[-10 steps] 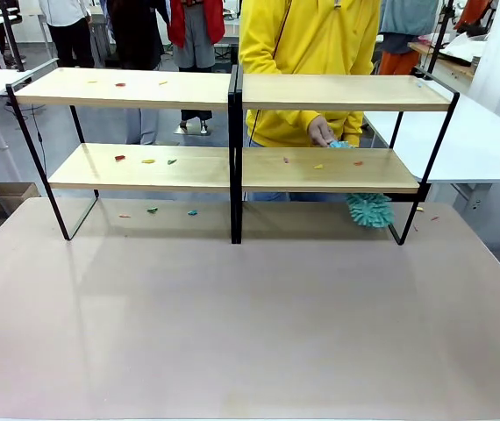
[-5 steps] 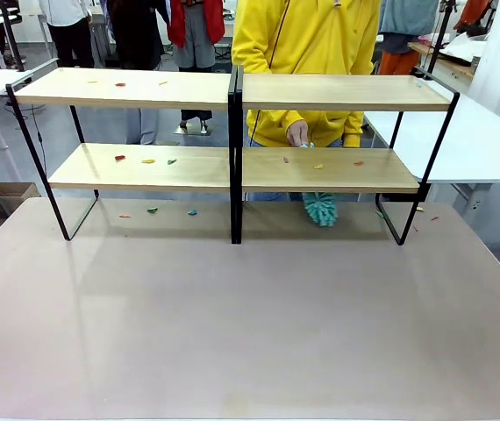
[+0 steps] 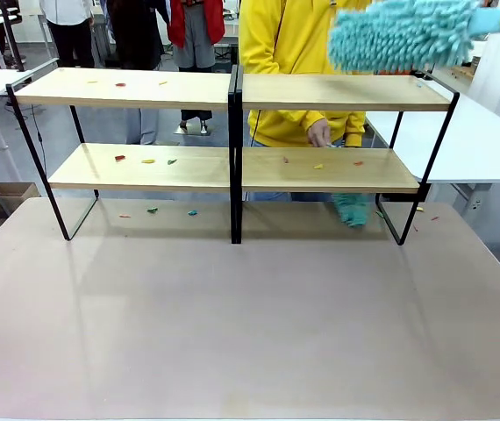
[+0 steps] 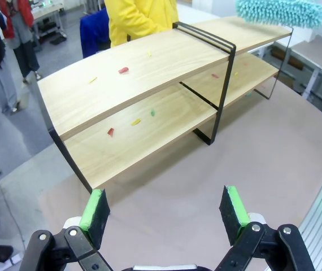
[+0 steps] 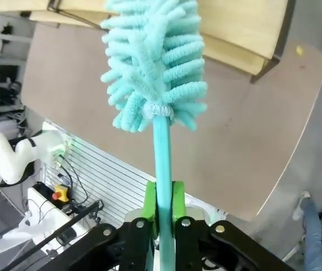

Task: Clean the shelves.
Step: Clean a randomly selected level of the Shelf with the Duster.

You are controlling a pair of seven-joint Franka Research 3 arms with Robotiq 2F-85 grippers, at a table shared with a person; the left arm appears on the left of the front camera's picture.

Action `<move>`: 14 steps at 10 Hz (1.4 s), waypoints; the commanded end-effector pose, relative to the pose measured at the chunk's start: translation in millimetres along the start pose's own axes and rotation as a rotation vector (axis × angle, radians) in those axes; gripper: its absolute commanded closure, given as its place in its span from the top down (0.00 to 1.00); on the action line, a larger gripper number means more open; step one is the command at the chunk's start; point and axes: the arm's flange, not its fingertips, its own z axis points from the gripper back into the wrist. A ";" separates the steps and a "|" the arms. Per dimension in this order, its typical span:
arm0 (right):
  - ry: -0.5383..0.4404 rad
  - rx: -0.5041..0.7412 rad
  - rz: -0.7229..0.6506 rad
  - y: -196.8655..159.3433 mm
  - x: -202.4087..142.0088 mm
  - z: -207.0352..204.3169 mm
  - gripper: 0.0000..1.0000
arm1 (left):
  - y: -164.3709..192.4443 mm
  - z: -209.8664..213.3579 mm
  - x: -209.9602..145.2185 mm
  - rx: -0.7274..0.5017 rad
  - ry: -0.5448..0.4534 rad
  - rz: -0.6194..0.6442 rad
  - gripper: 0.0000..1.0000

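Right gripper (image 5: pixel 162 208) was clamped tight on the thin handle of a fluffy teal microfibre duster (image 3: pixel 403 33), head poised above the top board's right end, probably to sweep it. The two-tier light-wood shelves (image 3: pixel 145 88) on a black frame stood at the far side of the pale table (image 3: pixel 250 333), coloured scraps (image 3: pixel 148 160) aboard. Left gripper (image 4: pixel 165 210) gaped wide, empty. No writing legible

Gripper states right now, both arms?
Left gripper: open, empty.
Right gripper: shut on the duster handle.
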 end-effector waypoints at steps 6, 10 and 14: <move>-0.003 -0.358 -0.289 -16.4 9.8 -13.9 0.12 | 1.3 -0.2 0.0 -0.001 0.000 -0.007 1.00; -0.151 -0.325 -0.116 -11.0 0.9 -1.7 0.12 | 1.3 -0.2 0.0 -0.001 0.000 -0.007 1.00; -0.113 0.091 0.029 -15.4 -6.9 11.0 0.12 | 1.3 -0.2 0.0 -0.001 0.000 -0.007 1.00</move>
